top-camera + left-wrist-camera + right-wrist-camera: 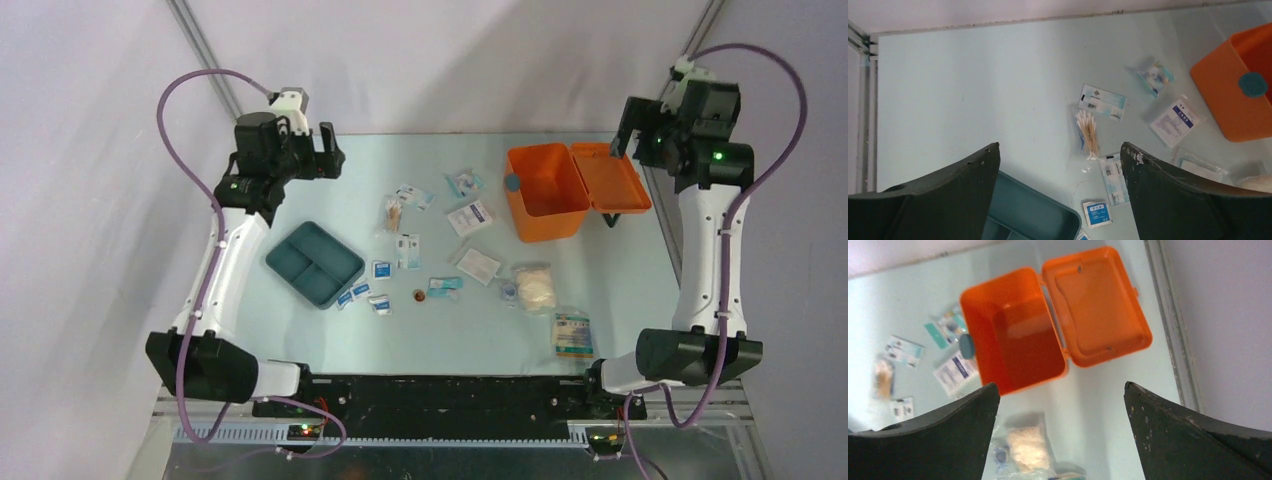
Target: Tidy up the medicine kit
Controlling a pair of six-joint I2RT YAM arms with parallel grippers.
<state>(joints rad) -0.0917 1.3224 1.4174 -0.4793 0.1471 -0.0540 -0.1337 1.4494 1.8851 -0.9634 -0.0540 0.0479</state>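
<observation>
The medicine kit [545, 195], an orange rectangular plastic box, stood open at the far right of the pale blue table [250, 330], its hinged orange lid [612, 178] folded flat to the right. Nothing lay inside it. A teal divided plastic tray [314, 263] sat well apart on the left. Between them lay loose supplies: a clear bag of cotton swabs [1089, 135], white paper sachets [470, 217] and a bagged gauze roll [534, 287]. The left gripper [1059, 150] and right gripper [1062, 387] hung high with fingers spread wide, holding nothing. By my judgement, packing had not begun; everything remained to be stowed.
</observation>
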